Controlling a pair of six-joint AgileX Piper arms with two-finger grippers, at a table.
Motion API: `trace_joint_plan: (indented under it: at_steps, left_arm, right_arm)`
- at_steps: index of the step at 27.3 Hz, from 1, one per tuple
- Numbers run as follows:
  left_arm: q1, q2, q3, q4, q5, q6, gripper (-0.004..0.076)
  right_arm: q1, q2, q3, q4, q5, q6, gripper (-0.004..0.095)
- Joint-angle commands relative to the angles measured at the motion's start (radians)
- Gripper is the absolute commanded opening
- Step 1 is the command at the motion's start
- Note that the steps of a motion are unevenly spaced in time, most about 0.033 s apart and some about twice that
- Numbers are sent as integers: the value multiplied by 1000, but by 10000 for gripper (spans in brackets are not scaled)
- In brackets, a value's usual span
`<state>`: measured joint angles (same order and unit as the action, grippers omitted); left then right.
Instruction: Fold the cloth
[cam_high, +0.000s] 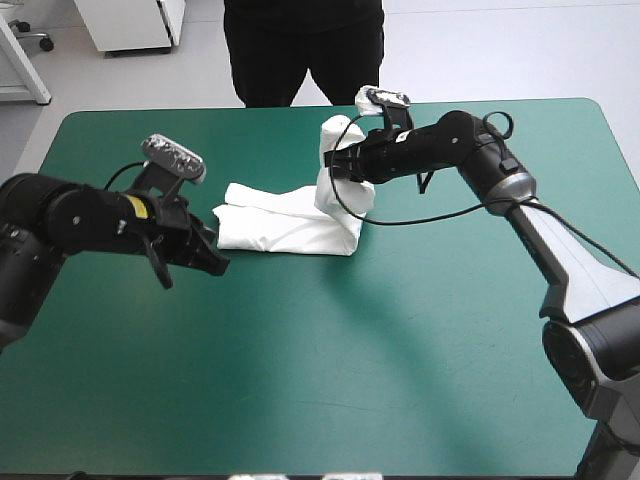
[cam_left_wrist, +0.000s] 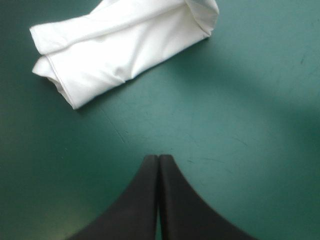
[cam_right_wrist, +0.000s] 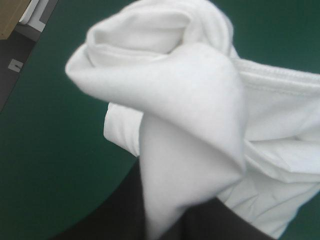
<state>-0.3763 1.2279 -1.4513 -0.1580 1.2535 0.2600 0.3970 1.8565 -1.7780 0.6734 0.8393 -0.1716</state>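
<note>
The white T-shirt (cam_high: 285, 225) lies as a long folded bundle near the table's middle. Its right end is lifted and curls over toward the rest. My right gripper (cam_high: 337, 165) is shut on that raised end, and in the right wrist view the T-shirt (cam_right_wrist: 190, 100) drapes over the gripper (cam_right_wrist: 167, 205), hiding the fingertips. My left gripper (cam_high: 215, 262) is shut and holds nothing, just off the bundle's left end toward the front. In the left wrist view the T-shirt (cam_left_wrist: 120, 50) lies a short way ahead of the left gripper (cam_left_wrist: 158, 159), with teal-green cover between them.
The teal-green cover (cam_high: 330, 360) spreads wide in front of the bundle. The table's far edge (cam_high: 300, 108) runs not far behind the raised end. A strip of brown board (cam_right_wrist: 10, 20) shows beyond the table's edge in the right wrist view.
</note>
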Motion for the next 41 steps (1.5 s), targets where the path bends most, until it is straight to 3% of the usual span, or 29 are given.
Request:
trace_joint_plan:
  at_steps: [1,6,8,10,13,16,20,27,41]
  left_arm:
    - [1,-114,55,-56,35,-17,-9]
    - [1,-176,92,-75,35,-51,-9]
    - [1,-185,92,-75,35,-62,-9]
    - [1,-185,92,-78,35,-81,-9]
    - [1,-185,92,-82,32,-98,-9]
    - [1,-185,92,-82,32,-103,-9]
    - [1,-185,92,-82,32,-117,-9]
    - [1,-185,92,-115,32,-117,-9]
    - [1,-185,92,-120,25,-109,-9]
  right_arm:
    - [37,17,-63,43,-68,-3,-15]
    - [76,133,-138,54,-62,-3,-13]
    - [89,167,-183,59,-39,-3,30]
    - [101,199,-234,59,29,-3,157]
    - [103,218,-297,57,119,-5,426]
    - [103,218,-339,48,153,1,611]
    - [101,218,-403,-17,216,58,573]
    - [92,218,-439,-230,338,172,532]
    - [-27,266,-439,-338,406,268,532]
